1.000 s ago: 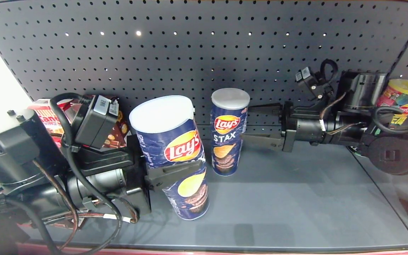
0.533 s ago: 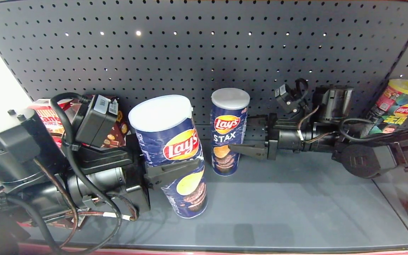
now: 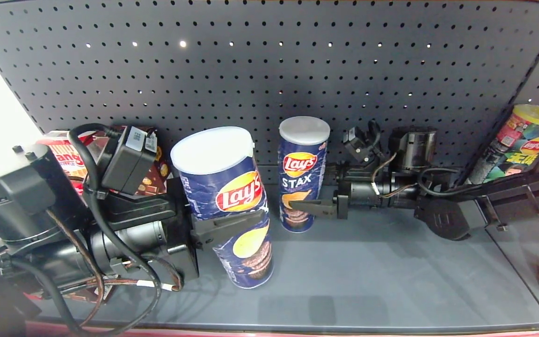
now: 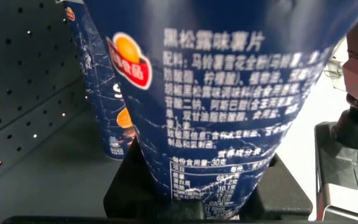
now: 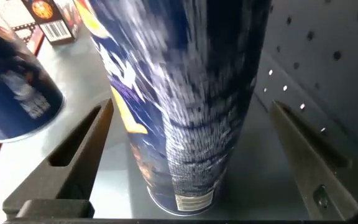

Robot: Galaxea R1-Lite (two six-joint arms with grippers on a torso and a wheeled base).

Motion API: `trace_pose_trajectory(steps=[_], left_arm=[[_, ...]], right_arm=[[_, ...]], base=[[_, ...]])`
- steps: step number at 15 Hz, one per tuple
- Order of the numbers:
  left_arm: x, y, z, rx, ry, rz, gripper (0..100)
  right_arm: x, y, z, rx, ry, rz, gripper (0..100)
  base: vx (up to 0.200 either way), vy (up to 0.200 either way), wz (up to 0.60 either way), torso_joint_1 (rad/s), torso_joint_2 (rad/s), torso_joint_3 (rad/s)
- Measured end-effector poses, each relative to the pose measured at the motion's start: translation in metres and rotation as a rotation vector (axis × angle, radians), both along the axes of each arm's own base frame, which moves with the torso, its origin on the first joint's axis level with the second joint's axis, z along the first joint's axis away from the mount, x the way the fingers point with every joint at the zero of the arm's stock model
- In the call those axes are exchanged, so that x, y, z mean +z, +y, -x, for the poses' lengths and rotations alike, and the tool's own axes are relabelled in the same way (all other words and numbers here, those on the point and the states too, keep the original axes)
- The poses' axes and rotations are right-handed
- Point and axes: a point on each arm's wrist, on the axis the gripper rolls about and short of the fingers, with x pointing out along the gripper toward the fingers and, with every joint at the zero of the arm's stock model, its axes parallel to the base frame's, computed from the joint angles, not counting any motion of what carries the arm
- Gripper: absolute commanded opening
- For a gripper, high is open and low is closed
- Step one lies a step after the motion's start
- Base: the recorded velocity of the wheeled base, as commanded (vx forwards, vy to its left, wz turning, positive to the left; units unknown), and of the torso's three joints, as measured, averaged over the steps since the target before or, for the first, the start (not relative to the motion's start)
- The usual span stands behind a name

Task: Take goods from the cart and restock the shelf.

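**Left end effector (image 3: 244,210) clamps front can (image 3: 239,194); right end effector (image 3: 300,187) open around rear can (image 3: 303,159)**

Left end effector sits at centre-left of the head view, closed on the front can. One dark finger crosses the label below the middle, and the other is hidden behind the can. The front can is blue with a white lid and leans, its top tipped toward the left of the frame. Its base is low over the shelf (image 3: 391,271), toward the front edge. Whether it rests on the shelf cannot be told. In the left wrist view the can's printed back stands close before the camera, seated between the finger bases.

Right end effector comes in from the right of the head view, level with the lower half of the rear can. Its fingers are spread, one on each side of the can. The right wrist view shows a clear gap on the pegboard (image 3: 269,70) side. The other finger lies close to the can wall, and contact there cannot be told.

The rear can stands upright at centre frame, just in front of the pegboard. It is just beside the front can and apart from it.

Boxes (image 3: 63,150) stand at the left edge behind the left arm. A yellow-lidded can (image 3: 527,135) stands at the upper right, well apart from the two blue cans.
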Motion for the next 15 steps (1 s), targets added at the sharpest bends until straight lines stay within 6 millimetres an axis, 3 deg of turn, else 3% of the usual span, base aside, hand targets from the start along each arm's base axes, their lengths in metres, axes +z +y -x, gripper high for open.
trace_pose_trajectory(steps=[6,7,15], left_arm=[[0.0,0.003,-0.002,0.014,-0.001,-0.001,0],[0.0,0.003,-0.002,0.014,-0.001,-0.001,0],[-0.001,0.004,-0.002,0.017,0.002,-0.003,0]], right_arm=[[-0.011,0.007,-0.005,0.009,0.019,0.01,100],[-0.011,0.009,-0.005,0.017,0.014,0.007,0],[-0.009,0.015,-0.001,0.031,-0.008,-0.004,0]], base=[[0.0,0.0,0.0,0.0,0.0,0.0],[0.0,0.0,0.0,0.0,0.0,0.0],[0.0,0.0,0.0,0.0,0.0,0.0]])
